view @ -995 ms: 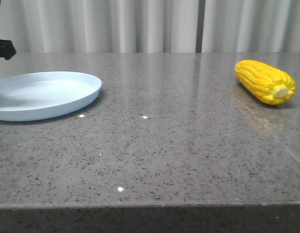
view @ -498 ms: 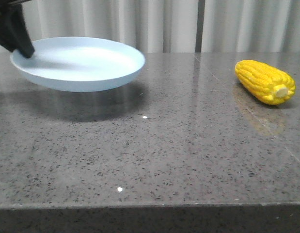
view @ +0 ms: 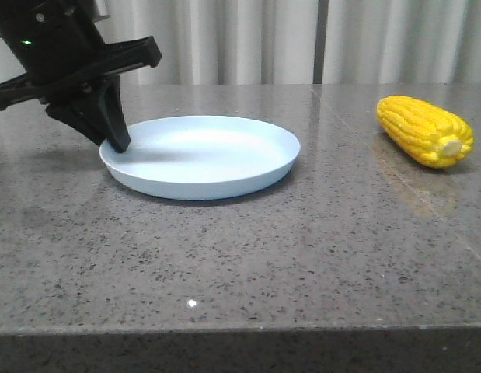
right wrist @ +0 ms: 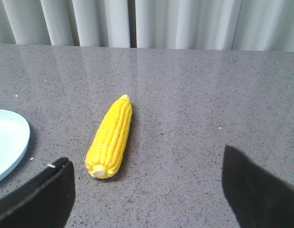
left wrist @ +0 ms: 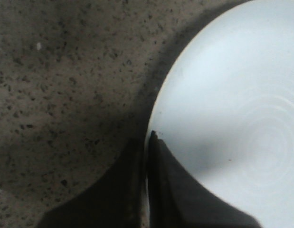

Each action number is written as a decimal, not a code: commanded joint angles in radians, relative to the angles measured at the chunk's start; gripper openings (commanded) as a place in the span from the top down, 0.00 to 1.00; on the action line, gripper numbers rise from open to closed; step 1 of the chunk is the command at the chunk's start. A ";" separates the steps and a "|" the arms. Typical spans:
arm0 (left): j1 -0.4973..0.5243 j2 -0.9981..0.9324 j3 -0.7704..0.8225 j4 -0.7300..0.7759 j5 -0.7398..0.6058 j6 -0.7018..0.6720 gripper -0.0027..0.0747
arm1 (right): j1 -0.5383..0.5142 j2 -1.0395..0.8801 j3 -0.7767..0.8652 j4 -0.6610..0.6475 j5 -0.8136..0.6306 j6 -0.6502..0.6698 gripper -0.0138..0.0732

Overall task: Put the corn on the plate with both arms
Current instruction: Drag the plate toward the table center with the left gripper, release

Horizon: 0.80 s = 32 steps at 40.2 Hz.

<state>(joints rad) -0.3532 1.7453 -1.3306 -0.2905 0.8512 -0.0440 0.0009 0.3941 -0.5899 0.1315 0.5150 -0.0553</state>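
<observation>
The left gripper [view: 116, 144] pinches the plate's [view: 224, 183] rim at mid-table, so the plate-positioning step looks nearly done, while the right gripper [right wrist: 147, 190], fingers spread wide, faces the corn [view: 425, 130] lying well apart on the table, which it probably needs to grasp next.

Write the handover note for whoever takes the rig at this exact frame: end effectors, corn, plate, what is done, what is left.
Left end effector: shut on the plate's left rim, one finger above and one below.
Right end effector: open, holding nothing, facing the corn from short of it.
Plate: near the table's middle, empty; the front view suggests it is down on the surface, not certain.
Corn: lying on the table well right of the plate, untouched.
Done: plate gripped and positioned.
Left: release or steady the plate, grasp the corn with the right arm, set it on the plate.
</observation>
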 commanded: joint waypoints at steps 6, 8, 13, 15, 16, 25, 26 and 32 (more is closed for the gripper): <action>-0.004 -0.061 -0.045 -0.019 -0.033 0.027 0.41 | 0.001 0.014 -0.035 0.000 -0.068 -0.006 0.10; 0.000 -0.080 -0.045 -0.007 -0.033 0.044 0.27 | 0.001 0.014 -0.035 0.000 -0.068 -0.006 0.10; 0.016 -0.146 -0.045 0.118 -0.007 0.022 0.20 | 0.001 0.014 -0.035 0.000 -0.068 -0.006 0.10; 0.024 -0.171 -0.043 0.175 0.017 -0.006 0.23 | 0.001 0.014 -0.035 0.000 -0.068 -0.006 0.10; 0.032 -0.182 -0.038 0.215 0.030 -0.025 0.26 | 0.001 0.014 -0.035 0.000 -0.068 -0.006 0.10; 0.097 -0.342 0.086 0.381 0.044 -0.095 0.65 | 0.001 0.014 -0.035 0.000 -0.068 -0.006 0.10; 0.100 -0.369 0.106 0.381 0.027 -0.095 0.69 | 0.001 0.014 -0.035 0.000 -0.068 -0.006 0.10; 0.105 -0.530 0.269 0.397 -0.083 -0.095 0.96 | 0.001 0.014 -0.035 0.000 -0.068 -0.006 0.10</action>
<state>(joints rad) -0.2515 1.3170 -1.1049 0.0934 0.8649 -0.1264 0.0009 0.3941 -0.5899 0.1315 0.5150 -0.0553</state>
